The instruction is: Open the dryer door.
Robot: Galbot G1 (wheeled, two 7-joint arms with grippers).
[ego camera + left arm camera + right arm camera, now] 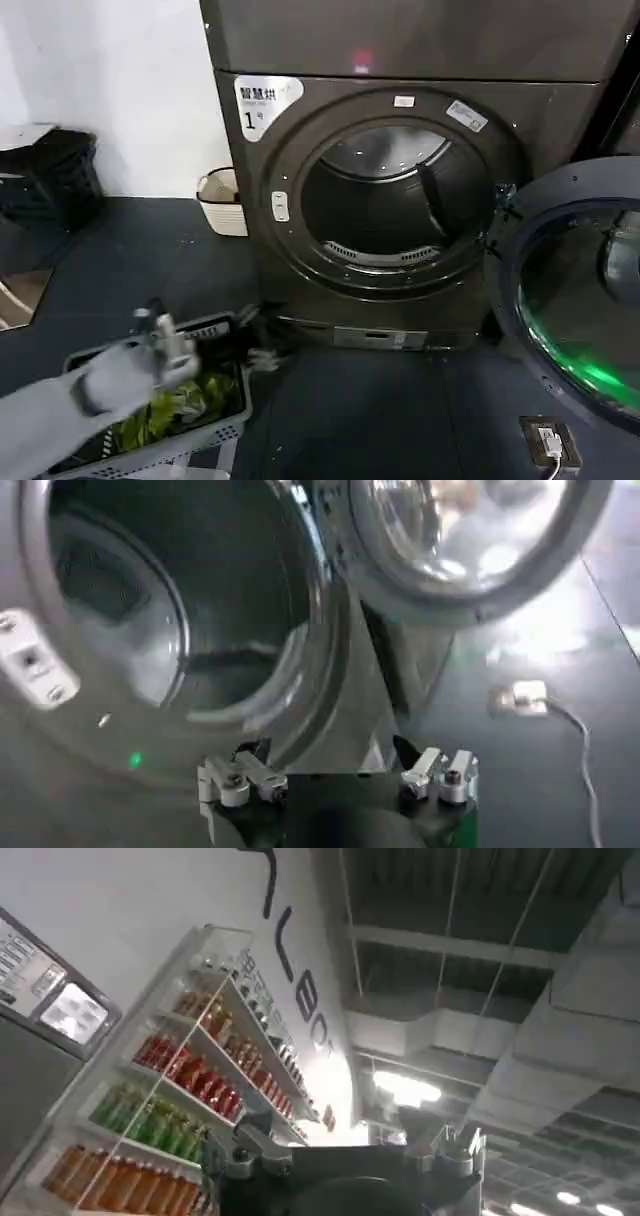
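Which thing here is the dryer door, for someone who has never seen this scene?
Start at the dryer, the big dark machine with a white "1" sticker and an open drum. The dryer door is the round porthole swung open at its right side. Its dark glass, reflecting green light, sets it apart from the open drum.

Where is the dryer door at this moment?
In the head view the dryer door stands swung open at the right side of the dryer, beside the round drum opening.

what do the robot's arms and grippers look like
The left arm has a smooth pale grey-white shell. The left gripper has a black body with two short silvery metal fingers fastened with round screws. The right gripper is the same build: black body, silvery fingers.
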